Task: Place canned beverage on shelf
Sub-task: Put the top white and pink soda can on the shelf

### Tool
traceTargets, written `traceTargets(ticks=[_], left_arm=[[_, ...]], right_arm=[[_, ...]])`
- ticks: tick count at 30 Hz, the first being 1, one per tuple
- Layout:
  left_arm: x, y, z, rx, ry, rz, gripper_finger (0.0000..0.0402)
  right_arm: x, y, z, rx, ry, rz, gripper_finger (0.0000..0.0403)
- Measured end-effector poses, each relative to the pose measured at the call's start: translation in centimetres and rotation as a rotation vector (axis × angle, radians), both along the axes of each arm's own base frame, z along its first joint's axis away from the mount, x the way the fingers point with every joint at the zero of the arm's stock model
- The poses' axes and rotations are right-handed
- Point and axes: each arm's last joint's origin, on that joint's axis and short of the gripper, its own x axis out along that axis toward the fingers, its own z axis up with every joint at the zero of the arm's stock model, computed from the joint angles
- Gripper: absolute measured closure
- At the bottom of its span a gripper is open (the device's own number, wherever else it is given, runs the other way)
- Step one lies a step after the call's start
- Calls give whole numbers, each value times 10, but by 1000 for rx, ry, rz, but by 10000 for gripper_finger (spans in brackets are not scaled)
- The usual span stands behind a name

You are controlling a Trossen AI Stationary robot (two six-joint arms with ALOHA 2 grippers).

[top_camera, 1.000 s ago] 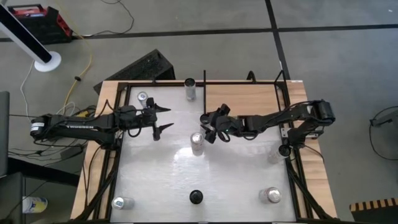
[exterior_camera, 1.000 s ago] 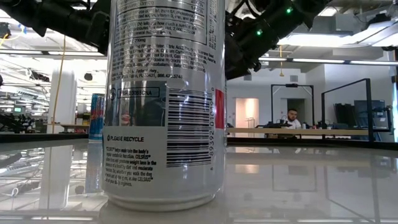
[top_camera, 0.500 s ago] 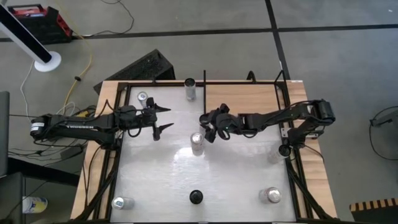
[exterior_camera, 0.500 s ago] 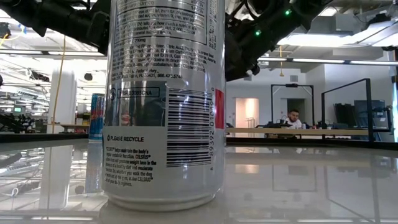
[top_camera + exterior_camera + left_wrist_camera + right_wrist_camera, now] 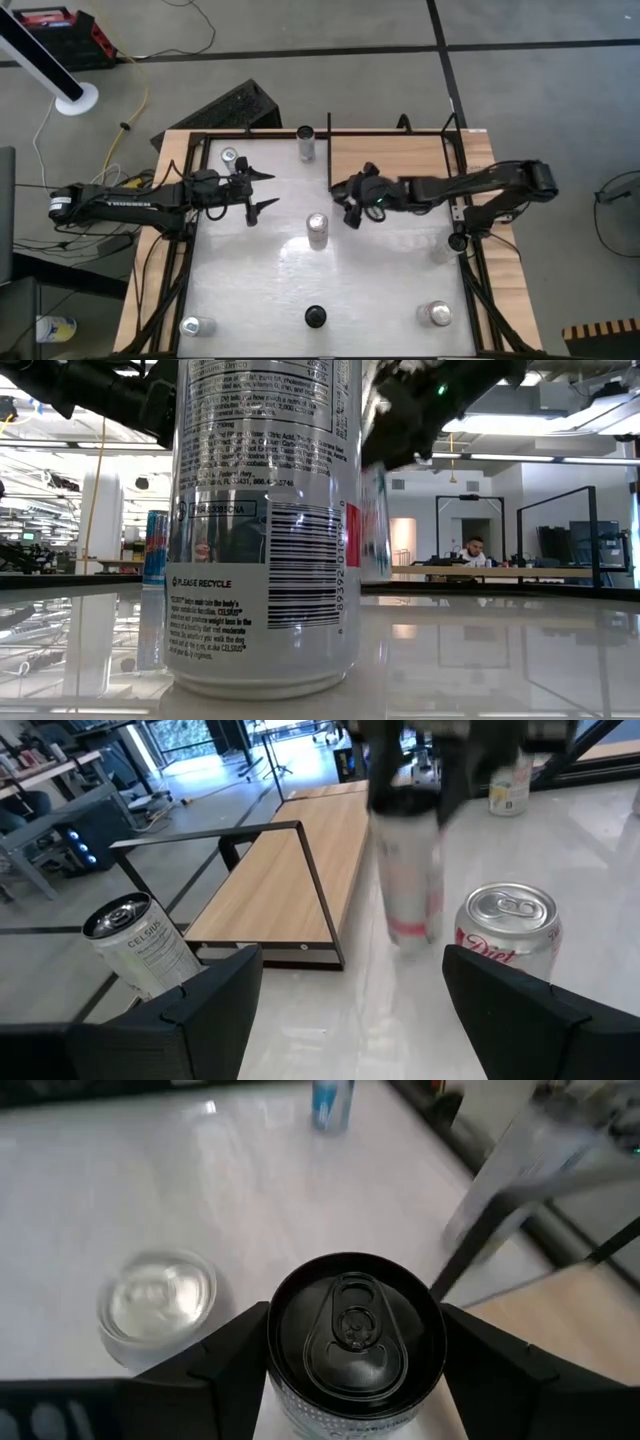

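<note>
My right gripper is shut on a slim white can with a black top, held over the middle of the white tabletop. In the left wrist view that can shows blurred, with a red band low on its body. The shelf, a light-wood panel framed by black rods, lies at the table's far right; it is nearest my right arm. My left gripper hangs open at the left, holding nothing. My right gripper pinches the can between its two fingers on opposite sides of the wall just under the top rim. The fingers come from the table's right, slanting down. The can stands upright and hangs clear of the tabletop.
A silver-topped can stands just left of and nearer than the held one. More cans stand at the far edge, far left, near left and near right. A black object sits at the near edge.
My right gripper has risen and drawn back toward the table's right edge, carrying the black-topped can. The can has come up off the table and stays upright. It now shows beside the big can in the low view.
</note>
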Motion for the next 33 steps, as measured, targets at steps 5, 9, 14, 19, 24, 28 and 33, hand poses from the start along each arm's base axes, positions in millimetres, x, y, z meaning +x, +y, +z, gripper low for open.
traceTargets(ticks=[5,9,14,19,24,28,33], left_arm=[[0,0,0,0,-1,0,106],[0,0,0,-1,-5,0,106],[0,0,1,3,-9,0,106],[0,0,1,10,-8,1,106],[0,1,1,12,-7,7,106],[0,1,1,12,-7,7,106],[0,1,1,13,-9,9,106]], right_arm=[[-20,-18,27,-37,-43,67,129],[-32,-44,38,-55,-67,159,129],[-41,-85,37,-47,-72,223,129],[-48,-121,29,-3,-90,224,129],[-50,-145,21,15,-109,220,129],[-51,-155,13,24,-97,225,129],[-49,-162,7,11,-81,225,129]])
